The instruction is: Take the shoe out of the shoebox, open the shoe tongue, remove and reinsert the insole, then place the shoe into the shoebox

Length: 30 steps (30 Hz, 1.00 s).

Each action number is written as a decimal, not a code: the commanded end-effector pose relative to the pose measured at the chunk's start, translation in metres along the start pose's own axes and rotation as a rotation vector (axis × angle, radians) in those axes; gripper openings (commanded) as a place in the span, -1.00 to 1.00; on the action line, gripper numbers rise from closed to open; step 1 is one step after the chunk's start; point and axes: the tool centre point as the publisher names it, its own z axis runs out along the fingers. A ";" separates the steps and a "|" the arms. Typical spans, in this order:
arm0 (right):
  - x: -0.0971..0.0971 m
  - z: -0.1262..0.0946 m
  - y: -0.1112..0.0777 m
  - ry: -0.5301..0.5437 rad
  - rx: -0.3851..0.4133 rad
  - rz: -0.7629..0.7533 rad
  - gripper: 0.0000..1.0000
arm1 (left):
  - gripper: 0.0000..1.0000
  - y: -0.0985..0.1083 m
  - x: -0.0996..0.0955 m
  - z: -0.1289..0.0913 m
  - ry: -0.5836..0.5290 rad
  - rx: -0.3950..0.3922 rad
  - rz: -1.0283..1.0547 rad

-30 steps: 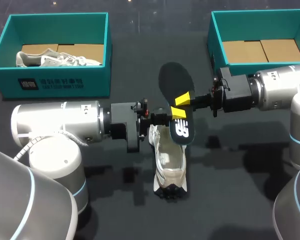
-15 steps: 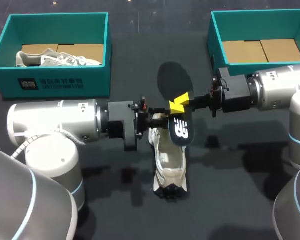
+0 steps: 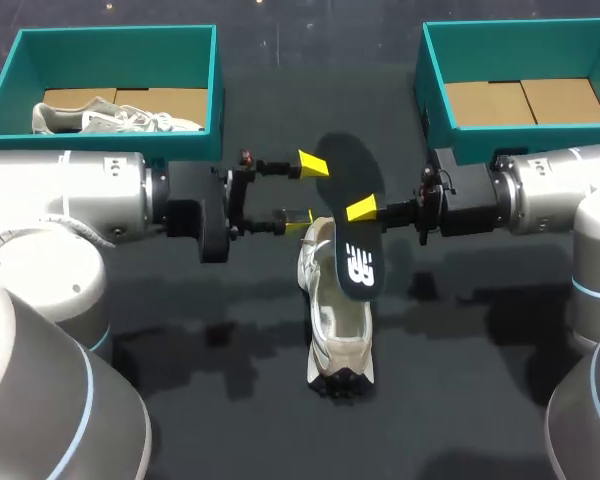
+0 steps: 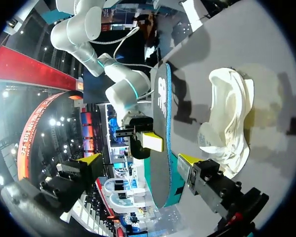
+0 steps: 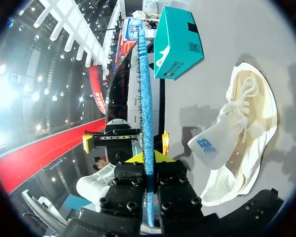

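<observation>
Black insole out of the pale shoe: from the head camera, the shoe lies on the dark table between the two arms, well apart from both teal boxes, its mouth gaping. On that showing the lift-out, the tongue and the insole's removal look done, while reinsertion and the return to the box are left. The right gripper, reaching in level from its side, is clamped on the insole near its middle and holds it tilted above the shoe's opening, printed end lowest. The left gripper, also level, has its fingers spread wide just beside the insole's other edge. The left-hand shoebox holds a second shoe; the right-hand shoebox shows only cardboard. From the left wrist, the insole stands edge-on between the parted fingers of the left gripper, perhaps brushing one, though contact cannot be made out, with the shoe on the table beyond. From the right wrist, the insole, blue underside showing, runs straight out from the right gripper, pinched from both sides. The shoe lies beside and below it, and the left-hand shoebox sits farther off.
</observation>
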 end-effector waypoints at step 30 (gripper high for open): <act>-0.009 0.012 -0.010 0.022 -0.004 0.035 -1.00 | 1.00 0.033 -0.017 -0.021 0.291 -0.048 0.133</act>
